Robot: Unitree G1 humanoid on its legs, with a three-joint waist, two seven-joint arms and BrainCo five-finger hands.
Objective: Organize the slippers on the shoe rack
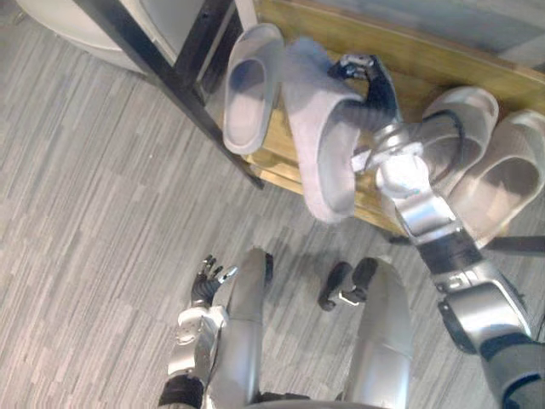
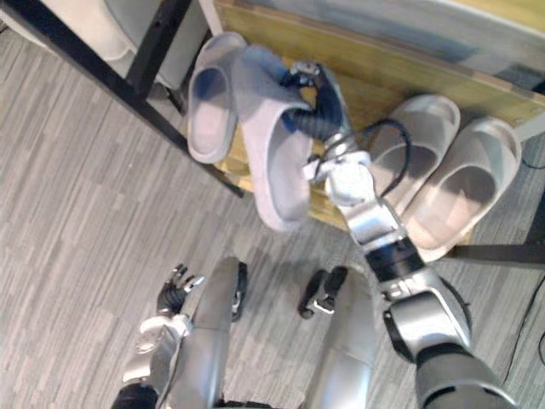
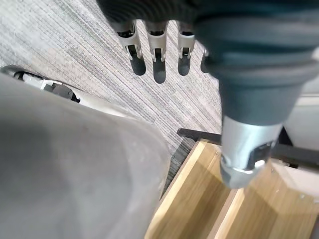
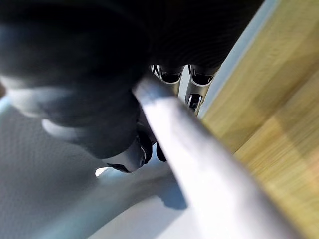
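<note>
My left hand (image 1: 204,285) hangs with fingers loose, well short of the wooden black-framed shoe rack (image 1: 443,60). My right hand (image 1: 373,89) has its fingers clamped on the grey foam slide slipper (image 1: 319,145) over the rack's front edge. I'd lower it flat beside the 1 matching grey slipper (image 1: 247,94).

No word, label, number or sign can be read on the grey slipper (image 1: 324,145), on the pale slippers (image 1: 502,175) beside it, on the shoe rack (image 1: 426,60) or on the floor (image 1: 85,213).
</note>
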